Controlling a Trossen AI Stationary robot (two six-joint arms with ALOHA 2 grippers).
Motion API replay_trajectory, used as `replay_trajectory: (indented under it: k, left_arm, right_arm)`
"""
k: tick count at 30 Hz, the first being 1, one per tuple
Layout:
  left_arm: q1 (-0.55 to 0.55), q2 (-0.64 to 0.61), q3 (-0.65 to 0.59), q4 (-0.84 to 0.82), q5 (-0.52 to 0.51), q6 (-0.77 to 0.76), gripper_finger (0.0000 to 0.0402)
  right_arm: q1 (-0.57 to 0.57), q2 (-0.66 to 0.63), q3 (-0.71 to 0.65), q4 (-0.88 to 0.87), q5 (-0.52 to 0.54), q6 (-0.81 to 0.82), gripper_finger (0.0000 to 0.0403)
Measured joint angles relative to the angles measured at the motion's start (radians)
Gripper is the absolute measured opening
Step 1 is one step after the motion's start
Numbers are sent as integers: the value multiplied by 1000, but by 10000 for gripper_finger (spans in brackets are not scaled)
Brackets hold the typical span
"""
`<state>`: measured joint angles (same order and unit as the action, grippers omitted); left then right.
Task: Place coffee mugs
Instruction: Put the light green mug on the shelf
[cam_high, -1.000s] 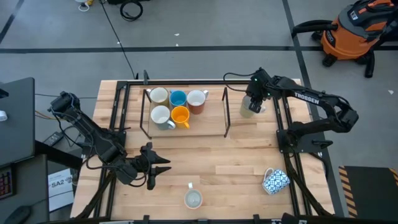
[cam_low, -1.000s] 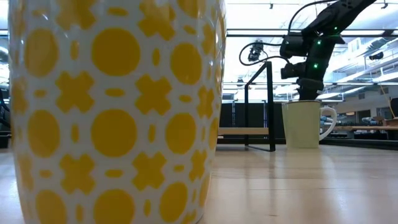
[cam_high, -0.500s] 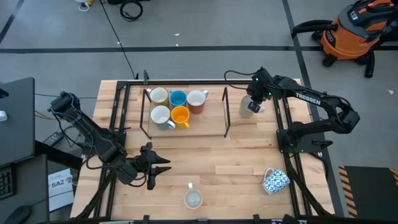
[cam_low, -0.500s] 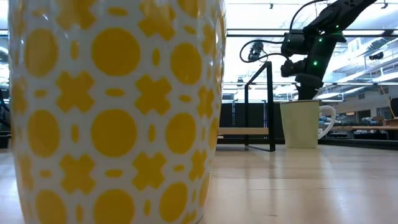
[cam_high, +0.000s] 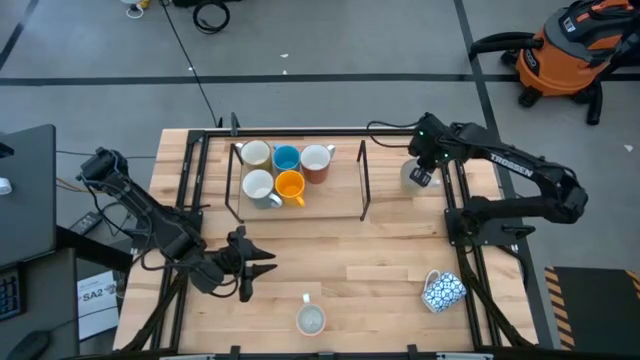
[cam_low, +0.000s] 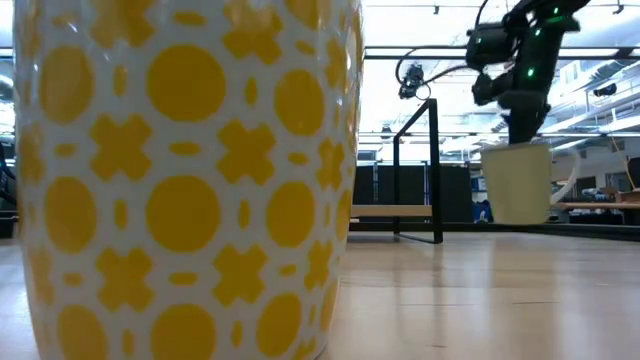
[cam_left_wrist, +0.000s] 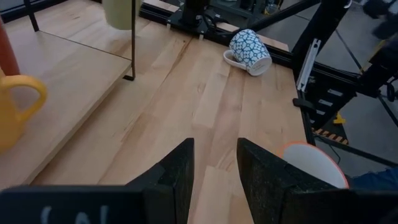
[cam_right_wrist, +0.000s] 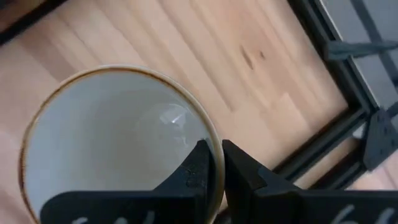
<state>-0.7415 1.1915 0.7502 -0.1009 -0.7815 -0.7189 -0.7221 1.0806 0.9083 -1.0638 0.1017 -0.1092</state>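
Since a second ago the right gripper (cam_high: 419, 172) has pinched its fingers onto the rim of a cream mug (cam_low: 516, 184), lifted it clear of the table (cam_high: 330, 255) and carried it a little toward the table's right edge. From table height the mug hangs above the wood with a visible gap beneath it. In the right wrist view one finger sits inside the rim and one outside.

White lettering on the right arm reads TROSSEN. A white sheet beside the table's left edge shows "SA2" — nothing more is legible.

Five mugs stand together inside a black wire rack (cam_high: 363, 186) at the table's far side: two white, one blue (cam_high: 286, 158), one red-brown (cam_high: 317, 163) and one orange-yellow (cam_high: 290, 186). A blue-and-white mug (cam_high: 443, 290) lies on its side near the right edge, close to the black frame rail. Another pale mug (cam_high: 311, 319) stands at the near edge; a yellow-patterned mug (cam_low: 185, 180) fills the low view's left half.

The left gripper (cam_high: 255, 270) waits well above the table's near-left part, its fingers parted and holding nothing. Bare wood lies open across the middle — between the rack and the near edge. An orange shop vacuum (cam_high: 575, 50) stands on the floor beyond the far-right corner.
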Motion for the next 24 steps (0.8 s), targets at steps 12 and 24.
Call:
replay_trajectory:
  k: [12, 24]
  left_arm:
    - [12, 0, 0, 0, 0, 1, 128]
    - [12, 0, 0, 0, 0, 0, 128]
  right_arm:
    - [193, -44, 215, -310, -68, 332, 33]
    - [453, -36, 427, -372, -200, 823, 33]
